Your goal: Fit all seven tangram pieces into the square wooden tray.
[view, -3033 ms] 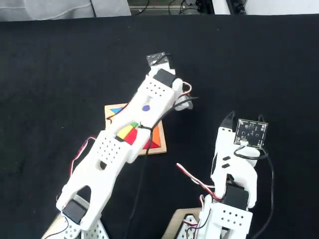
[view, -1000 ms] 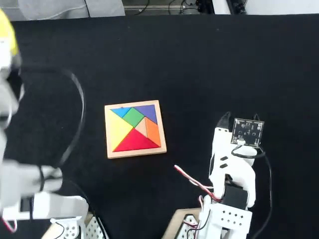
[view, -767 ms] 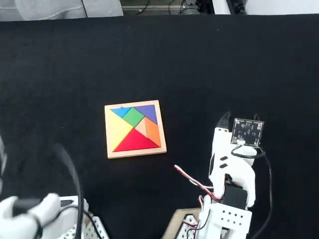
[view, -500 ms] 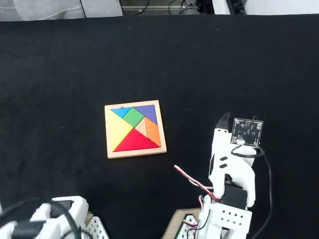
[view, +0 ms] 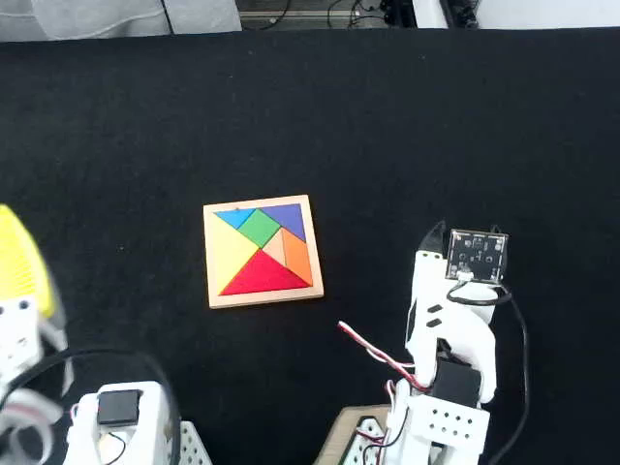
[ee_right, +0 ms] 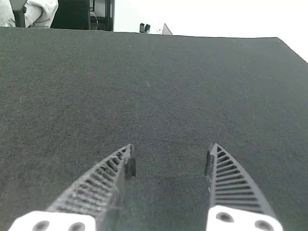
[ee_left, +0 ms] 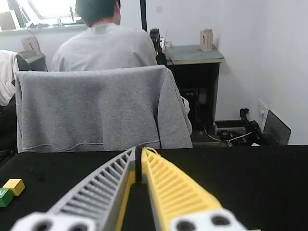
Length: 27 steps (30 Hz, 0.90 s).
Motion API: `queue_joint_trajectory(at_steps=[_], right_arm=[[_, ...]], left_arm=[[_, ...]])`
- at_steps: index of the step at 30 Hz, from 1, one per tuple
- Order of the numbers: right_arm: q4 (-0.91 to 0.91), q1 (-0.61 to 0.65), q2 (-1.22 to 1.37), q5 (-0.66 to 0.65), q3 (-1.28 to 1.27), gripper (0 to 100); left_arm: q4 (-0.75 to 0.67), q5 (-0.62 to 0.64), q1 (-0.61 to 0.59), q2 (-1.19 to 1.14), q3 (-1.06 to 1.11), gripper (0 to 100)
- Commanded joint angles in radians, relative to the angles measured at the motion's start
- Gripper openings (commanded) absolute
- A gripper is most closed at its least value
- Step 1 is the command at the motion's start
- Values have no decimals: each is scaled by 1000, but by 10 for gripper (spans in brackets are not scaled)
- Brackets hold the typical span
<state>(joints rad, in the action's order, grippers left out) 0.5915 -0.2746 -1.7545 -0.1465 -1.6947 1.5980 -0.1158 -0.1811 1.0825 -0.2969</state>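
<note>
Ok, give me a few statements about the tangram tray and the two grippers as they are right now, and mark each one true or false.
1. Tangram pieces fill the wooden tray. True.
2. The red triangle lies outside the tray. False: the red triangle lies inside the tray.
3. The right gripper is open with nothing between its fingers. True.
4. The left gripper is wide open. False: the left gripper is shut, fingers together, holding nothing.
</note>
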Motion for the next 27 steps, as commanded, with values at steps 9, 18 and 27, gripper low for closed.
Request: queue_joint_trajectory(at_steps=[9, 18, 27], right_arm=[[6, 17, -19, -12, 4, 243], [6, 17, -21, -12, 4, 243], [6, 17, -21, -14, 4, 243]], left_arm=[[-852, 8, -90, 445, 889, 30], [-1083, 9, -145, 582, 1136, 30], [-1085, 9, -36, 738, 1521, 30]])
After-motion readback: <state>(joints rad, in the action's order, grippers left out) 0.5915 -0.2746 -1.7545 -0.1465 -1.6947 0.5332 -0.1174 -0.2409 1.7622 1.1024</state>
